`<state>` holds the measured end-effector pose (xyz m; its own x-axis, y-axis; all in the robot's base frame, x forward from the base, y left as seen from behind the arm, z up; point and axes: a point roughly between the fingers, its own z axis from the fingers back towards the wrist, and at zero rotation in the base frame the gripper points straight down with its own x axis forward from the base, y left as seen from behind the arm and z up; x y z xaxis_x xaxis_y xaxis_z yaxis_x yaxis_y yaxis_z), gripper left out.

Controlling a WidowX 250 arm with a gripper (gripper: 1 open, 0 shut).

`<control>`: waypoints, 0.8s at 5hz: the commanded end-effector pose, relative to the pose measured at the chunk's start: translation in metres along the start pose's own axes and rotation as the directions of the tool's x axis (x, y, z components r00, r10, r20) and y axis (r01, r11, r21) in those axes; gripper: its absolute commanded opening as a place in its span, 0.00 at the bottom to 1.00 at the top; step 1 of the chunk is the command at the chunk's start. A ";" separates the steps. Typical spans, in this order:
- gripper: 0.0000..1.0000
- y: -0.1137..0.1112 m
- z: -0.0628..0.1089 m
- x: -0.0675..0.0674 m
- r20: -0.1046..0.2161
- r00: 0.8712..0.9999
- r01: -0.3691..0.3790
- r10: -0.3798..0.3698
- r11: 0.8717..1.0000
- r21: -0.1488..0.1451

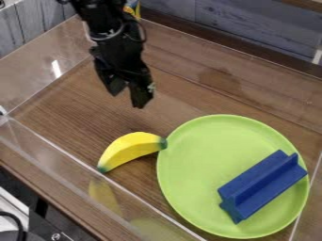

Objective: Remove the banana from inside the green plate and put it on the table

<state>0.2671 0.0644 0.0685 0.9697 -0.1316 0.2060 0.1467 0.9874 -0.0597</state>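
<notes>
The yellow banana (131, 149) lies on the brown table (214, 89), just left of the green plate (208, 169), its dark tip close to the plate's rim. My black gripper (130, 87) hangs above the table behind and a little left of the banana, pointing down, open, with nothing between its fingers. It stands clear of both banana and plate.
A blue rectangular block (262, 184) rests on the right half of the plate. Clear acrylic walls (56, 56) run along the table's left and front edges. Bare wood lies between the gripper and the banana.
</notes>
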 end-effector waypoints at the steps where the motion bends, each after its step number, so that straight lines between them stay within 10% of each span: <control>1: 1.00 0.002 0.008 0.008 0.017 0.997 0.081 -0.081 0.997 0.009; 2: 1.00 0.007 0.009 0.011 0.012 0.992 0.128 -0.128 0.992 0.007; 3: 0.00 0.010 0.013 0.011 0.008 0.989 0.147 -0.147 0.989 0.006; 4: 1.00 0.012 0.008 0.014 0.004 0.991 0.133 -0.133 0.991 0.011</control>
<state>0.2729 0.0712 0.0680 0.9484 -0.2602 0.1810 0.2729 0.9608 -0.0488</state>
